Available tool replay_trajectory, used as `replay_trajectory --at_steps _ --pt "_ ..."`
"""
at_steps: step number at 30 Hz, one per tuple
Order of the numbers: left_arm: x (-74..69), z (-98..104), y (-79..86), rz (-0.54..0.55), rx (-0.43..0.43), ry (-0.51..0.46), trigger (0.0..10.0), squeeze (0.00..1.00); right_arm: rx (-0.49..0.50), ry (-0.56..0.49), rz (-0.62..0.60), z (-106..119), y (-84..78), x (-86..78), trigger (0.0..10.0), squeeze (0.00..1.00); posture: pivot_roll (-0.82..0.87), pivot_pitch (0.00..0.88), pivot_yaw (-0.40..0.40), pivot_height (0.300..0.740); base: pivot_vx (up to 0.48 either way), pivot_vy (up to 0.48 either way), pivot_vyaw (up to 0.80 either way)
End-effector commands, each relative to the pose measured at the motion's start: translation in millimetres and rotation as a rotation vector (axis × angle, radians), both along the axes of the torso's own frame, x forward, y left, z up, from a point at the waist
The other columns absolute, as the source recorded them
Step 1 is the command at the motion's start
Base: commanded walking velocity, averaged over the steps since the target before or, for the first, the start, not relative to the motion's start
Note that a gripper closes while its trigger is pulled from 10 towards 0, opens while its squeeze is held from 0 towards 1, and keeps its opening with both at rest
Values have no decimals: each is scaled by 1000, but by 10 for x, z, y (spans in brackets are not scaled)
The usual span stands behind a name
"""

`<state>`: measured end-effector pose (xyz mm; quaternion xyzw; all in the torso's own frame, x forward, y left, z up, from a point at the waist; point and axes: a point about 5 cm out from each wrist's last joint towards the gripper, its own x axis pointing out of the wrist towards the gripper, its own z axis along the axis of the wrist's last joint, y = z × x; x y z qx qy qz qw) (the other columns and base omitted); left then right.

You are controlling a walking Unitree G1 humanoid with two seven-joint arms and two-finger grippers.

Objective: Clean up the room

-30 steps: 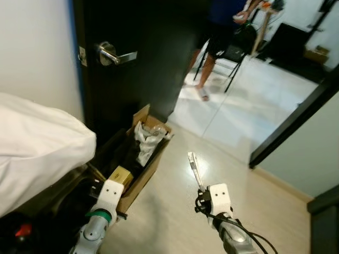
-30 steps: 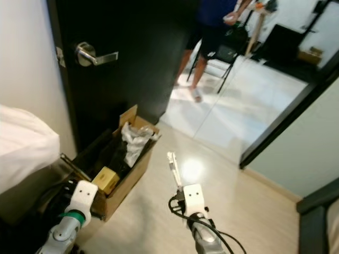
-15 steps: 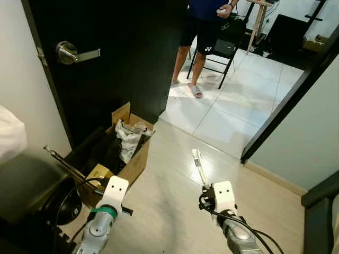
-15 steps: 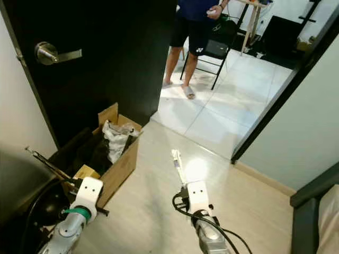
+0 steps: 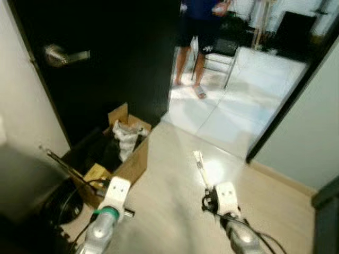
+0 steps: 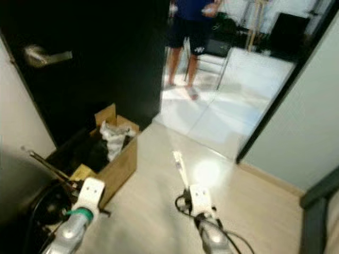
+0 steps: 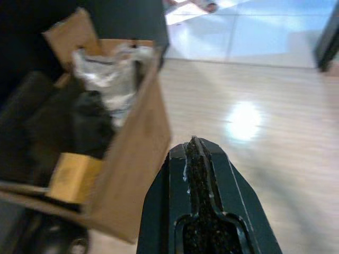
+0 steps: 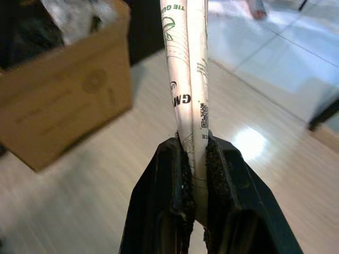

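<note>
**Carrying the wrapper to the box**

Since half a second ago the head camera has been swinging and blurring, so the doorway scene is sitting slightly differently in view — the things themselves are not shifting, and the right gripper [image 8: 193,211] is still clamping the same item. Its two black fingers are pinched tight on a flat, folded white paper wrapper [image 8: 188,79] printed in green and black, which is sticking straight out past the fingertips over the pale wood floor [image 5: 175,211].

The left gripper [image 7: 193,153] is held with its fingers pressed together on nothing, hovering just beside the near wall of the cardboard box [image 5: 132,164].

That box is standing against the black door [image 5: 122,58], already holding crumpled plastic and dark items, and looks like the likely drop point. To do this well, the robot is best off steadying first, then bringing the wrapper's free end over the box's open top before loosening the grip — it is long and light, so releasing early risks it sliding down the outside. A person [image 5: 198,32] is standing in the tiled room beyond, well apart.
</note>
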<state>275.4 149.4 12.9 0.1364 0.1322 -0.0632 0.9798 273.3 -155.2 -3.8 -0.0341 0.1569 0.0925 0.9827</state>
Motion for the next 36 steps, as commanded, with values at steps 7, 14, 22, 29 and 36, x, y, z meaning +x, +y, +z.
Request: replay_trajectory --at_steps 7,14,22,29,36 --pt "-34 -44 -1 -3 3 19 10000 0 -3 12 -5 -23 -18 -20 10000 0 50 3 -69 726 282 -329 0" --pt "-35 -48 -27 2 -4 18 10000 0 -11 3 13 11 -14 20 10000 0 54 0 -77 726 273 0 0" --pt "-35 -51 -14 9 -4 17 10000 0 9 -47 39 132 83 134 10000 0 56 0 -82 726 273 0 0" --pt "25 -12 26 79 -44 -7 10000 0 9 -60 80 198 134 207 10000 0 59 0 -138 726 0 0 0" --pt "29 -5 65 144 -63 -26 10000 0 -32 -34 135 193 98 225 10000 0 87 0 -239 726 0 0 0"
